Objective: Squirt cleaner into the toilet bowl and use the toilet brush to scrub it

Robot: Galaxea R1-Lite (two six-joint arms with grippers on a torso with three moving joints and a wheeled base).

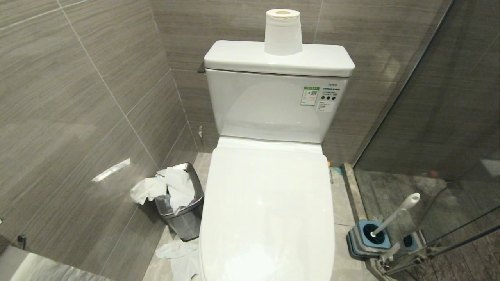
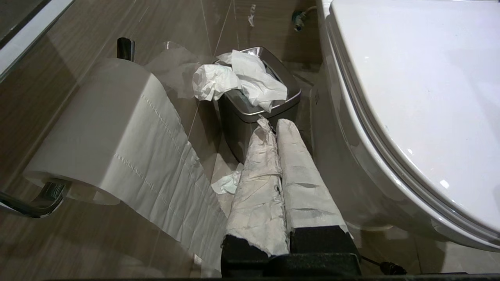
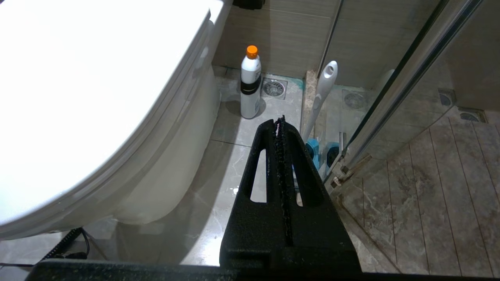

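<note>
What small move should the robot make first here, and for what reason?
Probably raise the toilet lid first: it lies shut over the bowl, so no cleaner can go in yet. The left gripper, fingers shut and wrapped in paper, hangs beside the lid's edge, near the steel bin. The toilet brush stands in its holder, untouched.

The left gripper (image 2: pixel 273 127) has two long fingers wrapped in creased, grey-smudged white paper over a black base. The right gripper (image 3: pixel 280 125) is bare matte black, its tapered fingers slotted and rough-edged.
</note>
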